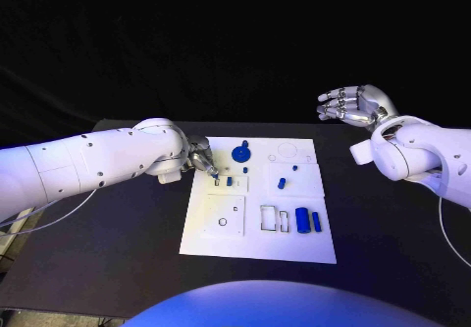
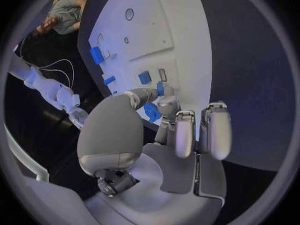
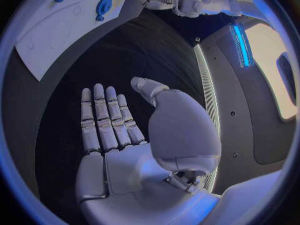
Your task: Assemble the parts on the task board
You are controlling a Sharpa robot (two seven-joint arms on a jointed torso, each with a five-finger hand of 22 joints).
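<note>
While lying mid-table to present its recesses, the task board is carrying several blue parts, counting the pinched one. At its ten o'clock the left hand is pinching a small blue part, apparently for seating; the right hand, at two o'clock, is hovering with fingers loosely apart, holding nothing.

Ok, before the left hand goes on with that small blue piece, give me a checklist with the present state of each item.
1. Left hand pinches small blue part: ok.
2. Part over white task board, near its left side: ok.
3. Part lined up with its slot: cannot tell.
4. Right hand raised, fingers apart, holding nothing: ok.
5. Right hand off the board, beyond its far right corner: ok.
6. Round blue disc part apart from left hand: ok.
</note>
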